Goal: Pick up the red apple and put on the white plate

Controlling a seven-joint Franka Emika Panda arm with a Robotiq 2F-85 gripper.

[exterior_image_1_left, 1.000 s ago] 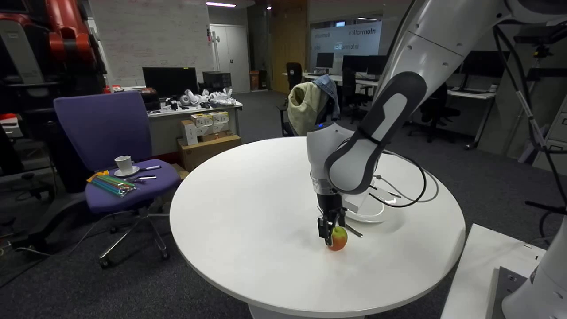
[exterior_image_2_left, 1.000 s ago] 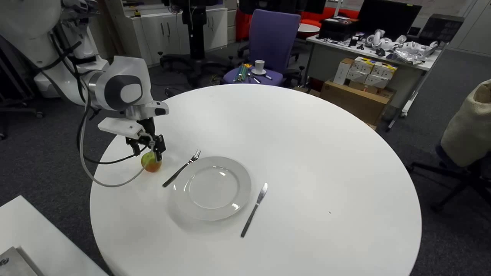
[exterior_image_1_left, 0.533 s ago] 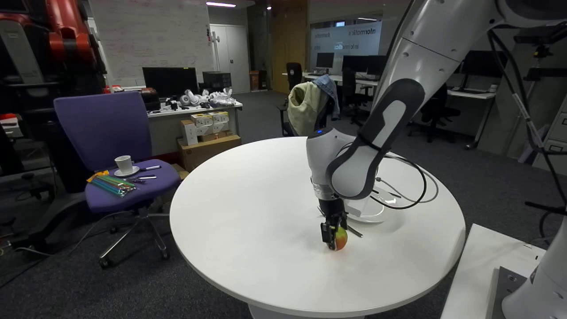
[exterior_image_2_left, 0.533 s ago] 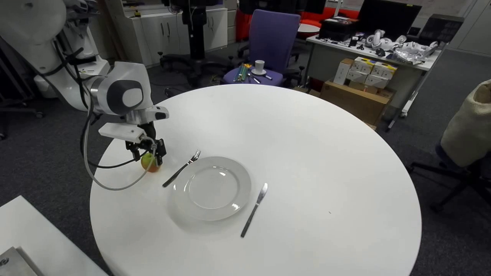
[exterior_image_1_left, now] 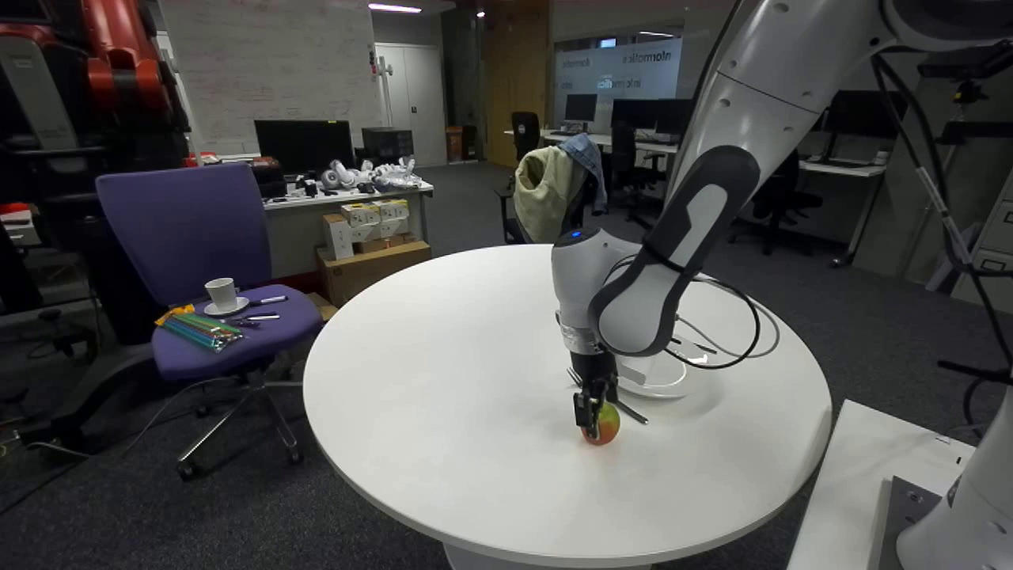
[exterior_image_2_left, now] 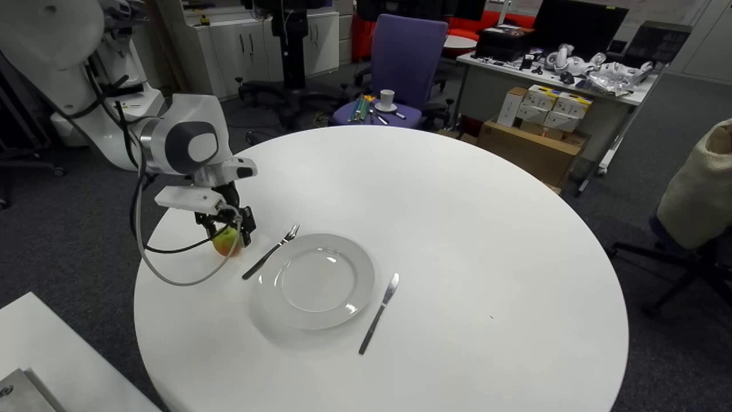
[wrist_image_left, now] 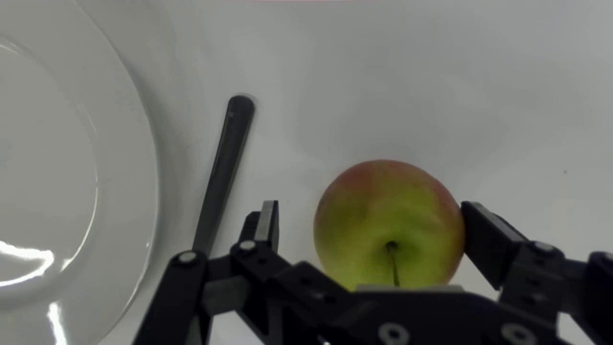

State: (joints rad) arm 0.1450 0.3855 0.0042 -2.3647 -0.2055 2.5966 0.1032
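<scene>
The red apple (wrist_image_left: 390,211) rests on the table, its yellowish-green stem side up. My gripper (wrist_image_left: 371,218) is open around it. In the wrist view the right finger touches the apple's side; a gap shows between the left finger and the apple. In both exterior views the gripper (exterior_image_1_left: 598,416) (exterior_image_2_left: 230,236) is low over the apple (exterior_image_1_left: 608,426) (exterior_image_2_left: 225,246), which is partly hidden by a finger. The white plate (exterior_image_2_left: 366,280) lies beside the apple and is empty; it shows in the wrist view at left (wrist_image_left: 128,191) and is partly hidden behind the arm in an exterior view (exterior_image_1_left: 657,391).
A fork (exterior_image_2_left: 270,253) (wrist_image_left: 224,167) lies between apple and plate. A knife (exterior_image_2_left: 378,315) lies on the plate's far side. A grey cable loop (exterior_image_2_left: 189,284) hangs from the arm beside the apple. The round white table's edge (exterior_image_2_left: 139,320) is near the apple.
My gripper has come down around the apple, then shifted slightly toward the plate. The apple has moved slightly the same way. The plate, fork and knife have not moved.
</scene>
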